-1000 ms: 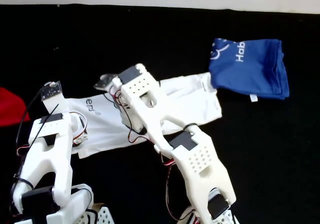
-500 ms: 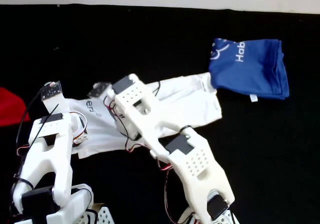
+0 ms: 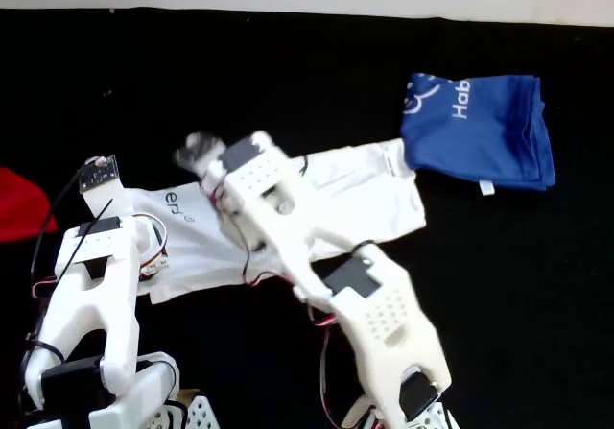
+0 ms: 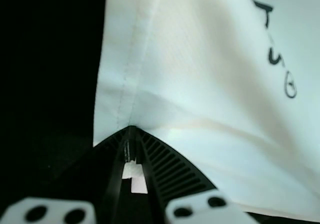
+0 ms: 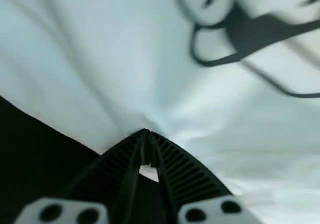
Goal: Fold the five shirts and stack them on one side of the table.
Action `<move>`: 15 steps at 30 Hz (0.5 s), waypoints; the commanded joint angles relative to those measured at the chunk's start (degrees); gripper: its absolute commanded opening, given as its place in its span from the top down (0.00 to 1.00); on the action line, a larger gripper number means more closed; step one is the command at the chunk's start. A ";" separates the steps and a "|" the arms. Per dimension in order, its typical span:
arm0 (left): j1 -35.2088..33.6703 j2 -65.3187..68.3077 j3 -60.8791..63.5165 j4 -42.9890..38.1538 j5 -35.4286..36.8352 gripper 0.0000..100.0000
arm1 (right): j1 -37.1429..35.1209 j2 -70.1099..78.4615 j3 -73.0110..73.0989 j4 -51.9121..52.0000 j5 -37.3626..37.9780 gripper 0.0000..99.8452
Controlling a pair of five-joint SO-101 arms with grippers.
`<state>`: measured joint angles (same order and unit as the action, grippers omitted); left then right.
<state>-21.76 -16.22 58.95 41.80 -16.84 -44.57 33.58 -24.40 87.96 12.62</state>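
The left pincer (image 4: 131, 140) and right pincer (image 5: 145, 141) are each pressing on the white shirt (image 3: 384, 203), which is lying spread beneath them. Only the blue shirt (image 3: 480, 131) is lying folded, beyond the right pincer, so most folding is likely remaining

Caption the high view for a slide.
Two arms over a white shirt on a black table, folded blue shirt beside it, red shirt at the edge.

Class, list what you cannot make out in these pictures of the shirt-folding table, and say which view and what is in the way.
Red shirt: high view, cut off by the left edge; folded or not, unclear.
White shirt: high view, an arm covers its middle.
Its lettering: left wrist view, runs off the picture's edge.
Blue shirt: high view, its own folds hide anything beneath.
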 commanded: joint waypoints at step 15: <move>-0.75 -0.40 -25.54 28.04 -0.26 0.98 | 16.48 -22.46 -12.88 12.88 -0.35 0.95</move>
<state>-22.02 -15.96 43.03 60.70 -16.84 -29.10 14.24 -34.86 100.18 12.62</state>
